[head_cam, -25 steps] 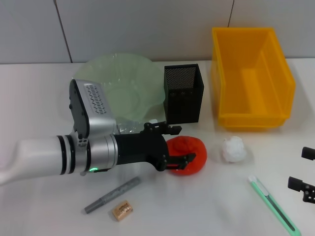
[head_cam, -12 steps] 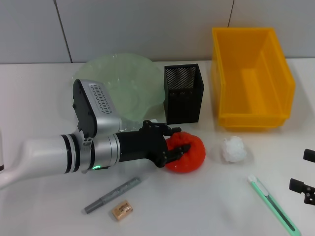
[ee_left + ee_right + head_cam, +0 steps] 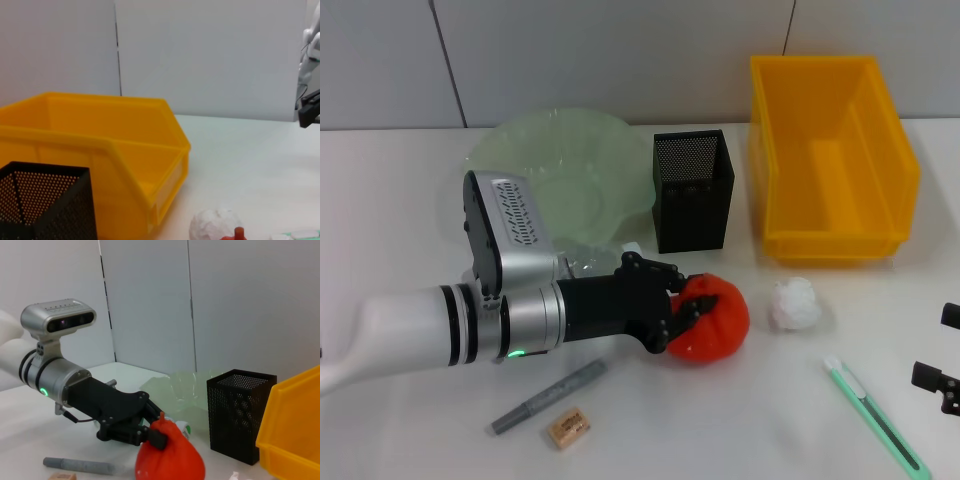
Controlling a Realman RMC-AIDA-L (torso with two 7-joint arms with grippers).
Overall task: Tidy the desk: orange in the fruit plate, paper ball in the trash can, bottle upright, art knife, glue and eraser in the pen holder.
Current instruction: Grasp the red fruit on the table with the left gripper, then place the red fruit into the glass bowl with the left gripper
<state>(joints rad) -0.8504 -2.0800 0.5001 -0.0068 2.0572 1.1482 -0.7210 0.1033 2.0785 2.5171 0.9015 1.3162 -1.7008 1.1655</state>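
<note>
Beside the pen holder (image 3: 692,191), left end effector (image 3: 682,316) clamping orange (image 3: 713,322)

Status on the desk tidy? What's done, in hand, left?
Done: nothing placed yet; the fruit plate and yellow bin look empty.
In hand: left gripper shut on the orange, low by the table.
Left: paper ball, art knife, glue stick, eraser lie loose; pen holder awaits. Right gripper idles at the edge.

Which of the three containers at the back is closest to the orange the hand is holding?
The black mesh pen holder, just behind the orange in the left hand. The green plate and yellow bin sit farther off.
</note>
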